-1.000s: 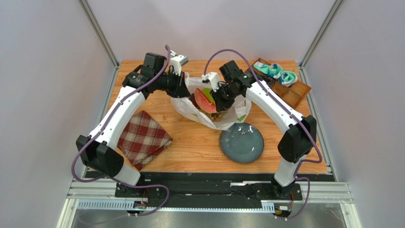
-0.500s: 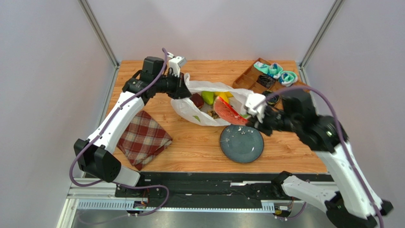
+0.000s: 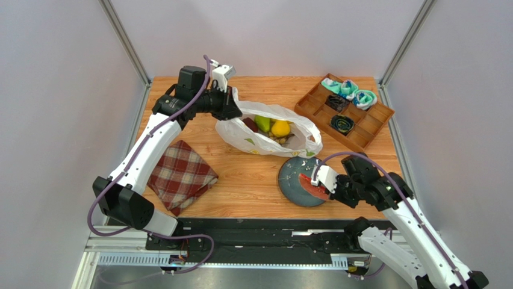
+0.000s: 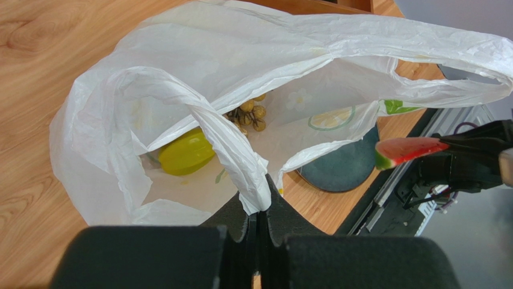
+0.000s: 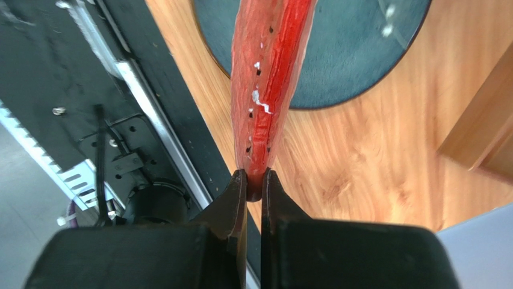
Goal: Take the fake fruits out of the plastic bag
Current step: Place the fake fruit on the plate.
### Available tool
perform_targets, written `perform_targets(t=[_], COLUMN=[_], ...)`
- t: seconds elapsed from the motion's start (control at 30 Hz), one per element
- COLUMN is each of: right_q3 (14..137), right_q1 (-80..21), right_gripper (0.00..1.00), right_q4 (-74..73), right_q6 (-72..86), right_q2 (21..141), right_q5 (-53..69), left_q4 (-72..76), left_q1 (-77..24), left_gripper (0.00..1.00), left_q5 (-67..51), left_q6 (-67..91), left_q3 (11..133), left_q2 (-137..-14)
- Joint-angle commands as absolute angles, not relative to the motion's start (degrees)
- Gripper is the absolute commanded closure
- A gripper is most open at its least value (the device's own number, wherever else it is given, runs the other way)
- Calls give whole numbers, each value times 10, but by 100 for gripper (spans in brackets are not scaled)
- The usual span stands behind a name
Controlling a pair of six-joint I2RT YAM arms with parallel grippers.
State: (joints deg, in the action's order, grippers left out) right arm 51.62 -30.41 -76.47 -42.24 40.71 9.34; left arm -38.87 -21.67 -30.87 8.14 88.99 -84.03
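While the right gripper (image 5: 254,180) is pinched tight on the thin end of the red watermelon slice (image 5: 268,72), that slice hangs over the near right part of the dark blue plate (image 3: 292,171), well apart from the plastic bag (image 3: 265,143). Whether it touches the plate cannot be told from above, and in the right wrist view it looks to be held clear of it. So one fruit is out of the bag but not yet let go.

The left gripper (image 4: 260,217) is closed on a twisted strand of the bag's rim at its far left side, holding the mouth up and open toward the right arm. The bag itself lies on the table (image 3: 241,180) just beyond the plate.

Inside it a green pear (image 3: 262,123), a yellow fruit (image 3: 280,128), a dark red apple (image 3: 248,124) partly under the rim, and a brown grape bunch (image 4: 250,111) all show through the opening. More may lie beneath the folds, since the crinkled plastic hides the bottom. No other fruit shows on the plate or on the bare wood.

By this reckoning the task is at an early stage: the first piece is about to be delivered, and at least four pieces are left to fetch, one reach at a time
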Motion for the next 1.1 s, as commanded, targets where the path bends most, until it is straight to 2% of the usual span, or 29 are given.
perform_targets(t=[0.0,0.3,0.5,0.53,0.57,0.63,0.67,0.73,0.77,0.8,0.87,0.97,1.07], right_q3=[469,471,464,462,456,454,453,453,455,460,475,546,649], right_q1=[-267,-194,-192,-192,-193,-193,-193,-192,-192,-192,-192,-192,-192], right_gripper=[100,100,98,96,85,80,70,57,41,34,30,30,31], right_q4=[-672,-485,-449,-445,-441,-432,-431,-432,-434,-445,-468,-557,-667], right_q6=[-418,-422,-430,-425,-422,-412,-408,-397,-392,-390,-391,-395,-402], right_q2=[439,587,661,664,665,664,663,659,649,643,617,587,555], right_q5=[48,46,46,45,44,35,33,24,23,24,32,77,173], left_q4=[-390,-393,-387,-385,-384,-383,-382,-380,-379,-376,-376,-376,-378], left_q1=[-214,-214,-214,-214,-214,-214,-214,-214,-214,-214,-214,-214,-214], left_gripper=[100,100,100,100,100,100,100,100,100,100,100,100,100], left_q5=[-315,-339,-359,-359,-358,-356,-357,-359,-360,-362,-370,-374,-372], left_q6=[67,65,68,68,68,64,64,66,69,69,75,77,81], left_q3=[897,858,837,836,834,834,835,834,834,834,835,835,830], left_q2=[-831,-814,-807,-806,-805,-806,-806,-809,-810,-813,-817,-821,-820])
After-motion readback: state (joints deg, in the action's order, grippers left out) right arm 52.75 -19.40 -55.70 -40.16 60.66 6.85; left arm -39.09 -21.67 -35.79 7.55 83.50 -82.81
